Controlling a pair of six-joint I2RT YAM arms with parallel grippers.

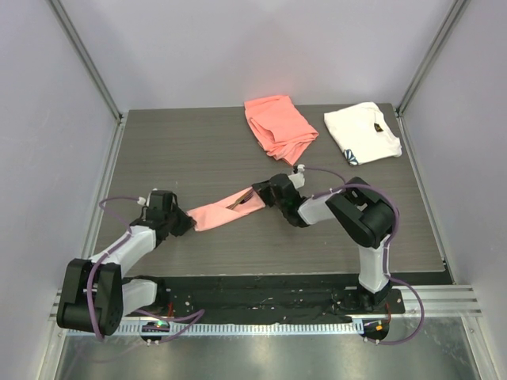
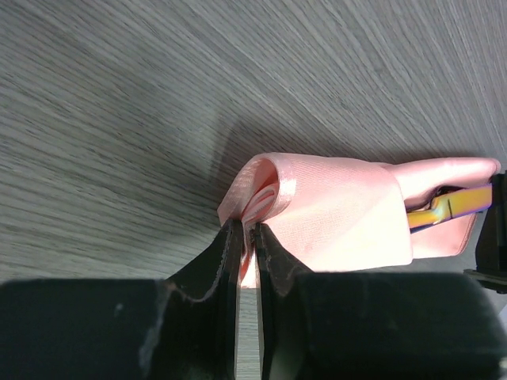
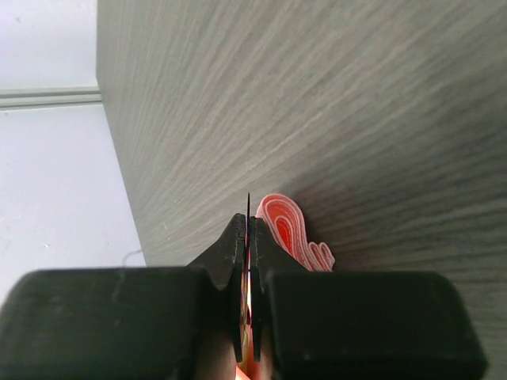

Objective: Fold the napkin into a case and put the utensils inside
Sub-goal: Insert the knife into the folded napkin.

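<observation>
Closest to the left wrist lens, the left gripper [image 2: 245, 231] is clamped on a rolled fold at the near end of the case [image 2: 333, 210], with pale-pink cloth squeezed between its black fingers [image 2: 222, 257]. From the far end of that pocket a utensil [image 2: 447, 207] pokes out, its metal flashing gold and purple; whether a second piece sits inside with it I cannot tell

Seen from above, the case [image 1: 226, 214] lies as a narrow oblong across the middle of the table [image 1: 182, 150], stretched between the two arms. The left gripper [image 1: 186, 222] holds its left end and the right gripper [image 1: 264, 192] a utensil at its right end, with a dark sliver of utensil [image 1: 238, 204] showing at the mouth. In the right wrist view, the right gripper [image 3: 247, 226] has its jaws nearly together on a thin utensil, with curled pink layers just beside the tips

A coral-orange cloth [image 1: 279, 127] and a white cloth [image 1: 363, 133] with a dark mark lie at the far edge, well apart from the work

My judgement is that the task is far along: the napkin is already folded into a pocket and at least one utensil is in it. What looks left is seating the contents fully, letting go at both ends and leaving the case flat
</observation>
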